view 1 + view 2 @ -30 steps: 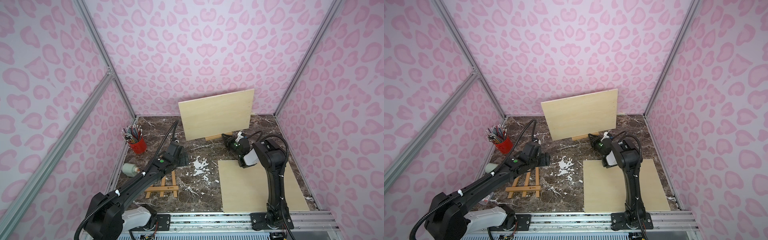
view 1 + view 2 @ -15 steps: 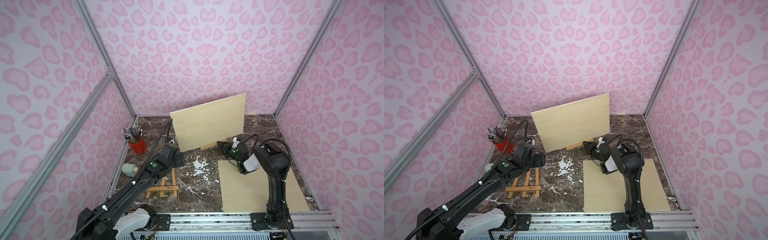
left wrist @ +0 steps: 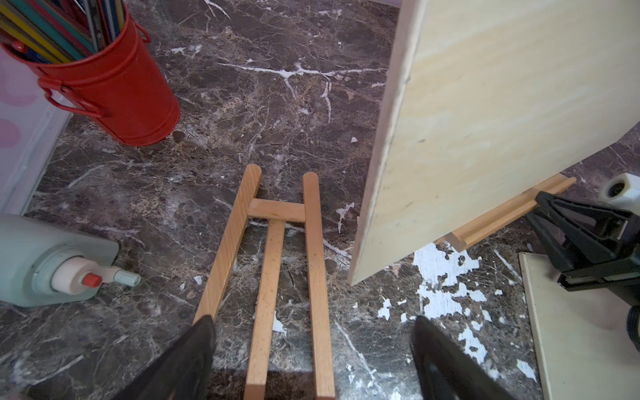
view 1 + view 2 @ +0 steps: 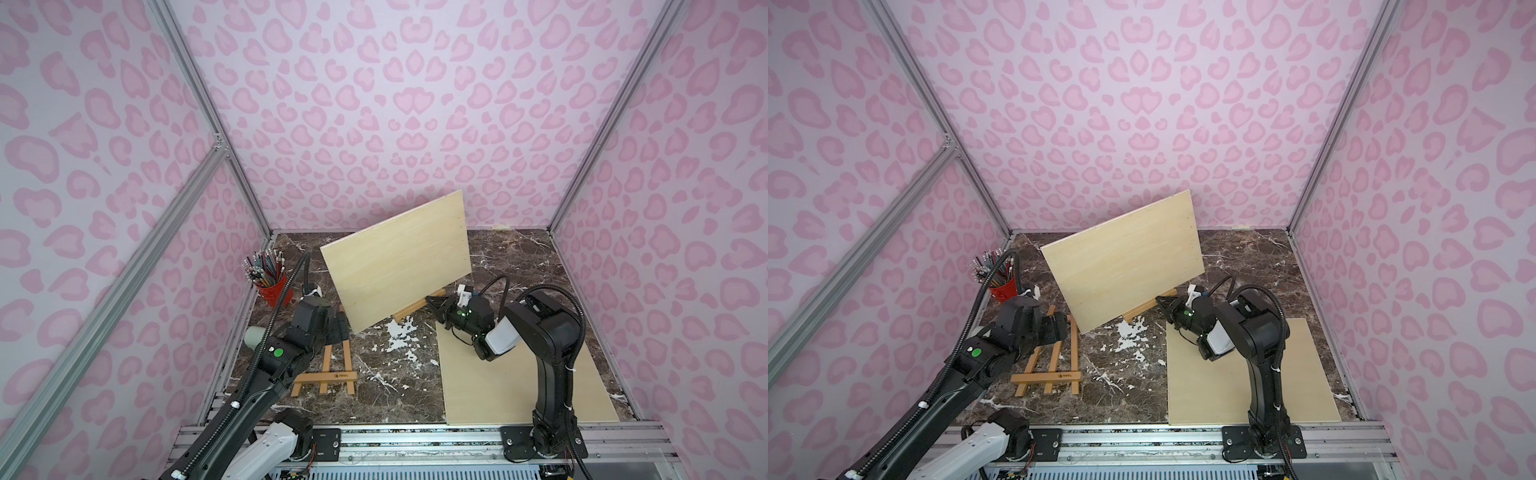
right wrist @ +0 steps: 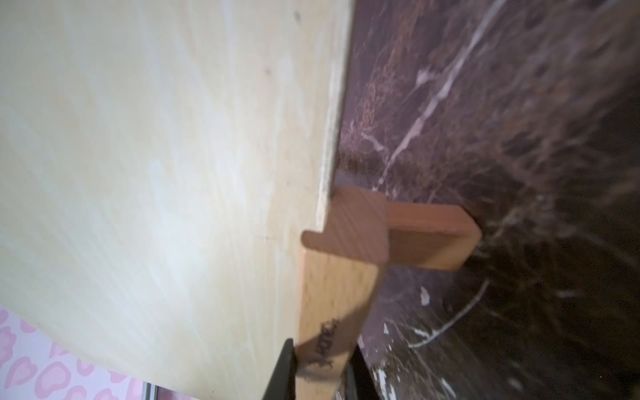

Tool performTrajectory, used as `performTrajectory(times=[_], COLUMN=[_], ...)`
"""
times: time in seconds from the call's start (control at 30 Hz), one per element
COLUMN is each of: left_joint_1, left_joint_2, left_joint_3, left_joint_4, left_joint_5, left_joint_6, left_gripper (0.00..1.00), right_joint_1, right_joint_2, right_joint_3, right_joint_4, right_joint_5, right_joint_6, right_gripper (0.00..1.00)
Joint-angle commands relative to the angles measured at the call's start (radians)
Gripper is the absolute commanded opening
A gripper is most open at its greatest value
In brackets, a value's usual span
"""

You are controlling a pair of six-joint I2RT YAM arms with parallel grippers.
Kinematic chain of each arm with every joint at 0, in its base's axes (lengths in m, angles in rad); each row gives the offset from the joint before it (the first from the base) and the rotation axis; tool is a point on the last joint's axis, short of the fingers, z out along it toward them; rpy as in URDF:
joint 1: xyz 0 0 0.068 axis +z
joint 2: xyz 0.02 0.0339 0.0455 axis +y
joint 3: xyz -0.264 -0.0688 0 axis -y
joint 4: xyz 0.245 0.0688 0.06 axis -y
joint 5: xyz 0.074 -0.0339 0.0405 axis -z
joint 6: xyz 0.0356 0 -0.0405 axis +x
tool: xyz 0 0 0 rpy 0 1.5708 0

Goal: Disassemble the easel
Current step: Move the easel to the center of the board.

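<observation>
Right wrist view, unlike top views, shows right hand [image 5: 318, 375] clamped on easel ledge [image 5: 334, 294]; left hand [image 3: 311, 349] spread.

twin overhead views of the whole table [image 4: 386, 395]; both wrist views near the board [image 3: 485, 104]

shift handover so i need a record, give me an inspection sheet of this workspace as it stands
surface: dark marble tabletop, white chipped patches
job's things: tilted board resting on easel ledge; second easel frame lying flat; flat board on the table
clutter: red bucket of pencils; pale bottle on its side
grippers: left gripper open over the flat frame; right gripper shut on the easel ledge
cables: left arm's cable passes the bucket; right arm's cable loops above the wrist
surroundings: pink patterned walls, aluminium posts
</observation>
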Motion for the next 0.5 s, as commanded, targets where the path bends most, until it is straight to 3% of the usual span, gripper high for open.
performTrajectory(times=[0.0, 0.17, 0.47], left_joint_1=[0.015, 0.034, 0.076], left_joint_2=[-0.014, -0.012, -0.001], left_joint_3=[-0.003, -0.01, -0.017], left_joint_4=[-0.006, 0.027, 0.115], left_joint_5=[0.013, 0.04, 0.111], left_joint_6=[0.046, 0.08, 0.14], left_gripper=[0.91, 0.92, 0.93], right_joint_1=[0.017, 0.02, -0.002], right_joint_2=[0.005, 0.009, -0.023], right_joint_3=[-0.024, -0.027, -0.007], right_joint_4=[-0.052, -0.041, -0.082], right_joint_5=[-0.048, -0.057, -0.088], right_joint_6=[-0.062, -0.062, -0.11], right_gripper=[0.0, 0.02, 0.26])
